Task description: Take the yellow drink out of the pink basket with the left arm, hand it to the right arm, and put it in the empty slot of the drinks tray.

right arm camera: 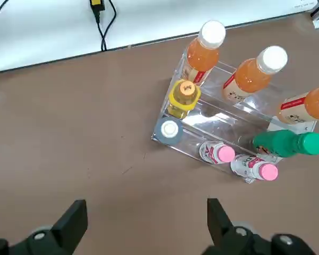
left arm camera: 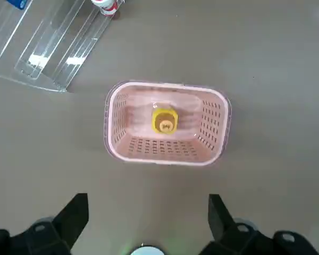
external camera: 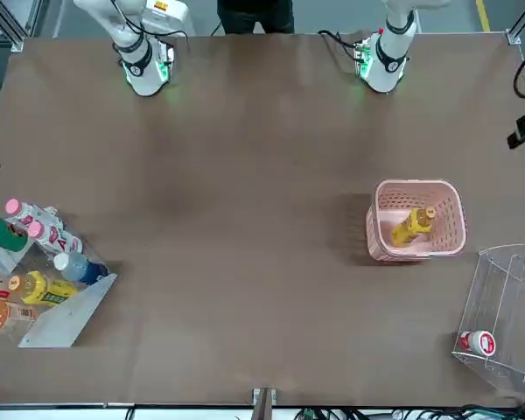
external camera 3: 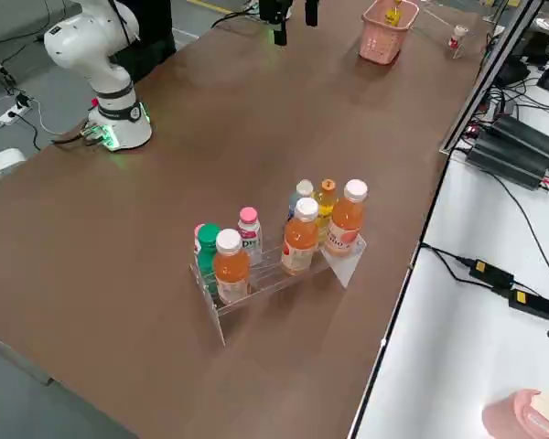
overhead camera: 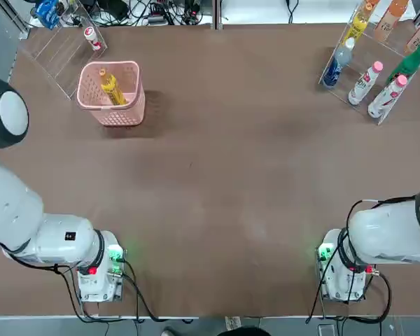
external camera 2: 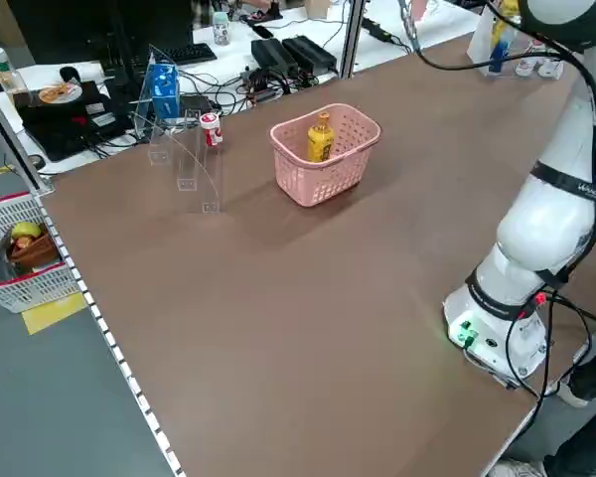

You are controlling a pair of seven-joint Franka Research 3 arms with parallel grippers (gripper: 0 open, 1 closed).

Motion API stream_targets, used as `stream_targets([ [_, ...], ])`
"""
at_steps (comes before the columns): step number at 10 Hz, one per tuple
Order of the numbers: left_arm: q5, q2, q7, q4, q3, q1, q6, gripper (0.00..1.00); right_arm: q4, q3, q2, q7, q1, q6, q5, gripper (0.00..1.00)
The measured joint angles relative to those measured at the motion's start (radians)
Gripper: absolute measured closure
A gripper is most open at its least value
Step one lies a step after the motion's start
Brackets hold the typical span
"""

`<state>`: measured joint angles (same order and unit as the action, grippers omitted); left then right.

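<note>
Yellow drink (left arm camera: pixel 164 120): upright inside the pink basket (left arm camera: pixel 122 149).
Left gripper (left arm camera: pixel 148 215): above the basket, fingers spread wide, empty.
Right gripper (right arm camera: pixel 147 220): above the drinks tray (right arm camera: pixel 223 125), fingers wide, empty.

Pale-pink lattice-holed basket (left arm camera: pixel 167 151), all-yellow bottle (left arm camera: pixel 164 120), brown table (overhead camera: pixel 231 182), glossy white arms, clear rack (right arm camera: pixel 223 122) with orange, pink-capped and green bottles
</note>
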<state>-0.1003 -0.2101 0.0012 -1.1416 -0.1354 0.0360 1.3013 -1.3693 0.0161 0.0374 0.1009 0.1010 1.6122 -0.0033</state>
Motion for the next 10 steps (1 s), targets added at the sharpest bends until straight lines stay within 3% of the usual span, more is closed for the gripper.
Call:
stream_targets([
  [7,0.022,-0.125,-0.002,-0.024,0.013,0.006,0.149,0.01,0.000,0.000,0.000,0.000,0.000,0.000,0.000,0.01],
  [10,0.022,-0.138,-0.045,-0.080,0.039,0.011,0.206,0.01,0.000,0.000,0.000,0.000,0.000,0.000,0.000,0.01],
])
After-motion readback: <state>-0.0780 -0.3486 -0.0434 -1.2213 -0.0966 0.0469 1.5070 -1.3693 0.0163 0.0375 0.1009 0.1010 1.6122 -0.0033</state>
